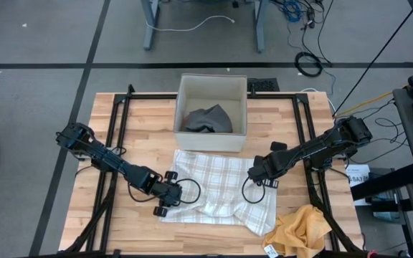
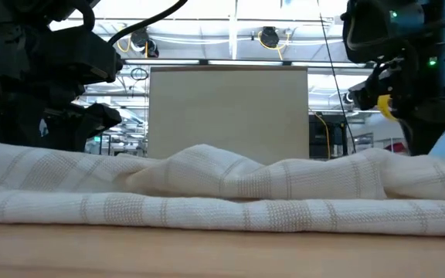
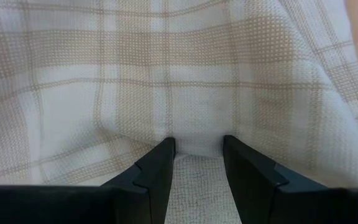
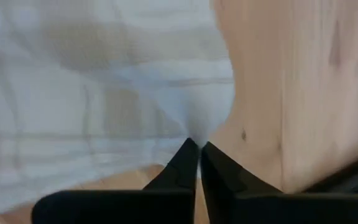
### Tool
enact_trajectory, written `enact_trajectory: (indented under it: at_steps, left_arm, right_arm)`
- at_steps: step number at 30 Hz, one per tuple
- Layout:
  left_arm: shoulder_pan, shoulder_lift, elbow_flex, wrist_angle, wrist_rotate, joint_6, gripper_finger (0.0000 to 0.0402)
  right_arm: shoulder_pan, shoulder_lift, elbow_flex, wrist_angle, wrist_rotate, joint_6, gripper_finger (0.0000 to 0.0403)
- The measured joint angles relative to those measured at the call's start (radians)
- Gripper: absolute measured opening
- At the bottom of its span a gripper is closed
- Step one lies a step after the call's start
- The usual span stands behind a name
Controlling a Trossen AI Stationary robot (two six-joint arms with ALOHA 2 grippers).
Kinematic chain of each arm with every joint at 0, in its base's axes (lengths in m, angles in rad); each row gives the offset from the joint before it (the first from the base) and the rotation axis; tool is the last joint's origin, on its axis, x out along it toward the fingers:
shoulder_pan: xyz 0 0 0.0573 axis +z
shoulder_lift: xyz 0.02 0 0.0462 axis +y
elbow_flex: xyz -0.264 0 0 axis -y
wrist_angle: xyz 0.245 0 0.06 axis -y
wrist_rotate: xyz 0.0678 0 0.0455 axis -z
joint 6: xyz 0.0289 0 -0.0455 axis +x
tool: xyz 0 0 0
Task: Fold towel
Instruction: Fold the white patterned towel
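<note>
From above, the towel point(image 1: 217, 190) lies rumpled on the table point(image 1: 120, 129) just before the box point(image 1: 211, 115), left gripper point(image 1: 165, 199) at its near left corner, right gripper point(image 1: 258, 174) at its right edge. At table height, towel folds hump across the front. Left wrist: fingers point(image 3: 157, 171) parted, towel between them. Right wrist: fingers point(image 4: 188, 163) pinched closed on the towel's edge

A white-and-beige checked towel point(image 1: 217, 191) lies rumpled on the table, just before the box
</note>
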Motion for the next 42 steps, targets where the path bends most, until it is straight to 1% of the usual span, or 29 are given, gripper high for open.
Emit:
enact_trajectory:
  at_steps: [3,7,10,14,18,21,26,30,35,36,39,42]
  left_arm:
    - [0.0,0.0,0.0,0.0,0.0,-0.001,0.0149]
    - [0.0,0.0,0.0,-0.001,0.0,-0.008,0.0149]
    - [0.0,0.0,0.0,-0.001,0.0,-0.009,0.0149]
    - [0.0,0.0,0.0,-0.001,0.0,0.004,0.0149]
    - [0.002,0.0,0.0,0.002,-0.003,0.007,0.0149]
    - [0.003,0.0,0.003,0.003,-0.007,0.008,0.0149]
    - [0.003,-0.006,0.035,-0.007,-0.01,0.018,0.0149]
    - [-0.003,-0.037,0.071,-0.048,-0.01,0.026,0.0149]
    - [-0.035,-0.092,0.099,-0.063,-0.008,0.033,0.0149]
    - [-0.049,-0.106,0.099,-0.059,-0.001,0.034,0.0149]
    - [-0.102,-0.129,0.1,-0.025,0.063,0.016,0.0149]
    - [-0.161,-0.13,0.1,-0.025,0.075,-0.031,0.0149]
  right_arm:
    - [0.0,0.0,0.0,0.012,0.005,-0.001,0.0029]
    - [0.003,0.0,0.0,-0.09,0.007,0.067,0.0074]
    - [0.033,-0.011,0.0,-0.111,-0.032,0.119,0.0108]
    - [0.096,-0.057,0.014,-0.047,-0.09,0.176,0.0136]
    - [0.179,-0.103,0.039,0.053,-0.104,0.233,0.0141]
    - [0.243,-0.127,0.043,0.189,-0.106,0.25,0.0139]
    - [0.35,-0.121,0.043,0.443,-0.105,0.26,0.0137]
    - [0.425,-0.091,0.044,0.617,-0.105,0.264,0.0137]
    - [0.503,-0.022,0.044,0.777,-0.1,0.268,0.0137]
    - [0.514,-0.006,0.044,0.81,-0.099,0.274,0.0137]
    - [0.545,0.048,0.044,0.873,-0.1,0.29,0.0137]
    - [0.571,0.095,0.044,0.923,-0.097,0.312,0.0137]
